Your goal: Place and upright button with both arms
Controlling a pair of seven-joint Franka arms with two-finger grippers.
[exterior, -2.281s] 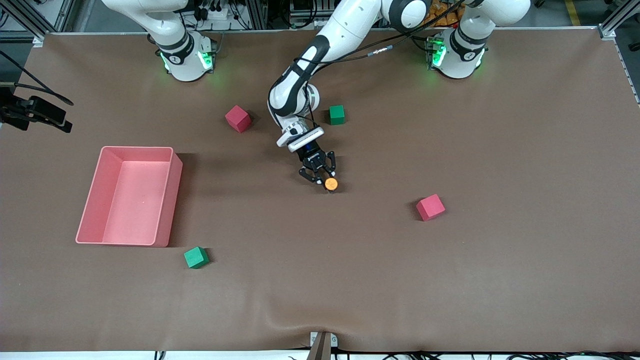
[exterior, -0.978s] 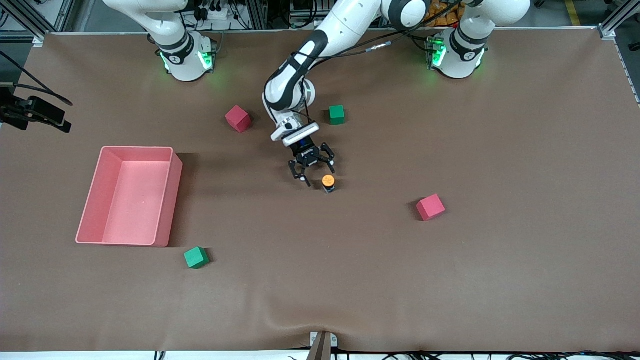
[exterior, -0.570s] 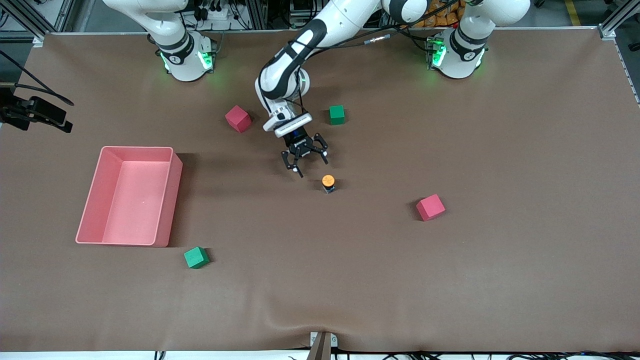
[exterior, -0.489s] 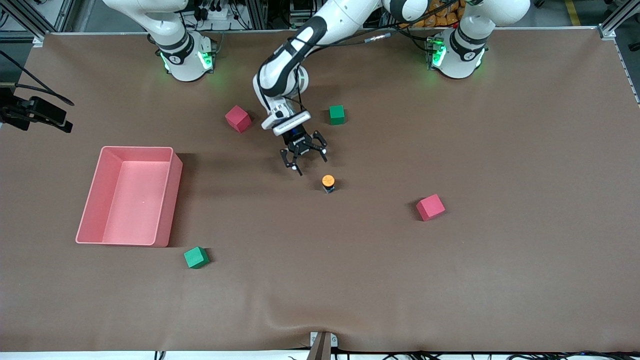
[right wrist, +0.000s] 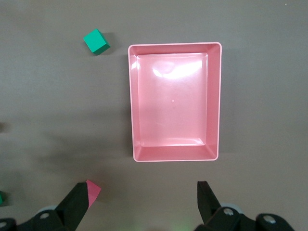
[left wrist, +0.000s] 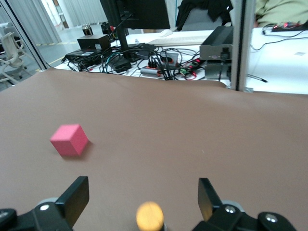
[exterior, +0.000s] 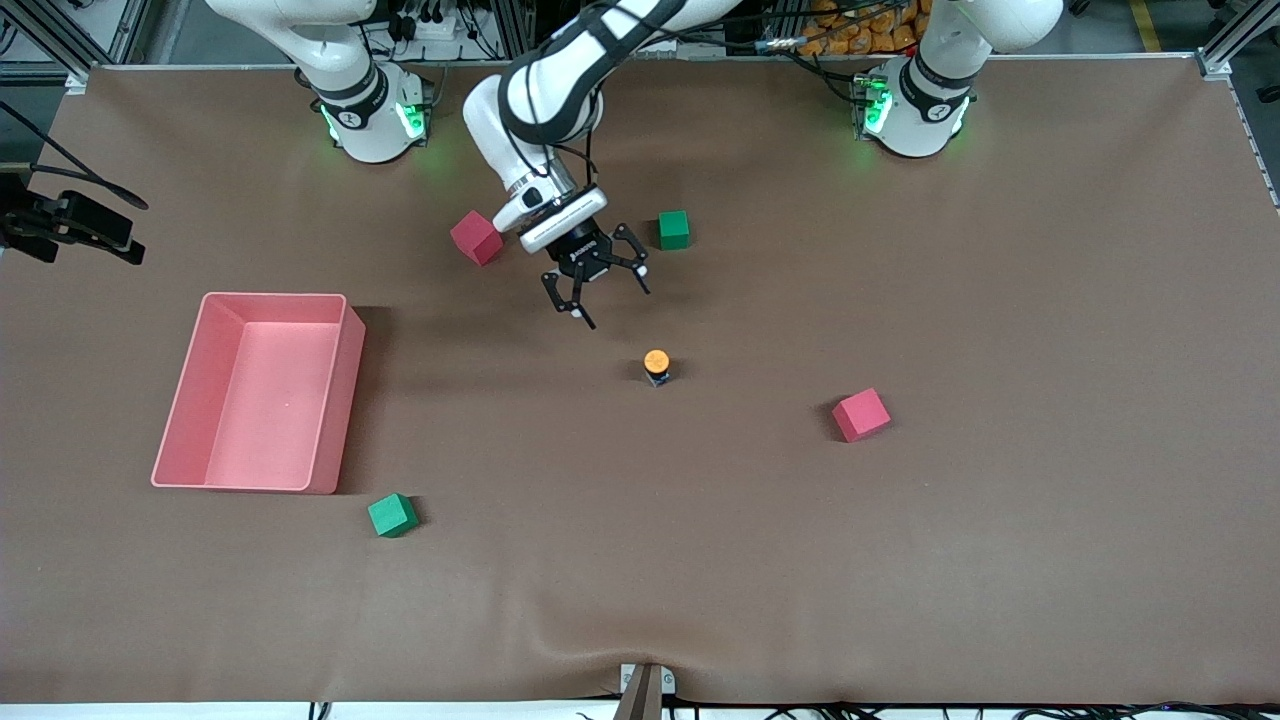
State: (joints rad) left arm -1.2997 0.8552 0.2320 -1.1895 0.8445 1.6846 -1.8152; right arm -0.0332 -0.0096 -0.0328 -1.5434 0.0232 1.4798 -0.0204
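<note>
Brown cloth (exterior: 1000, 560) covers the table; cluttered desks (left wrist: 144, 48) surround it.

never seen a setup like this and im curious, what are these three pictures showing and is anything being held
Two white jointed robot arms are bolted along one edge of a brown-covered table. The big picture comes from a high camera facing them; the two small ones come from cameras on each arm's wrist.

The left gripper, black with two fingers, is open and empty above the table between a pink foam cube and a green foam cube. Nearer the front camera than these cubes stands the tiny push-button with a round orange cap, upright. Its wrist picture shows that cap between the fingers.

The right gripper is open and empty too, high over an empty pink plastic tray, waiting.

Another pink cube and another green cube also lie about.
</note>
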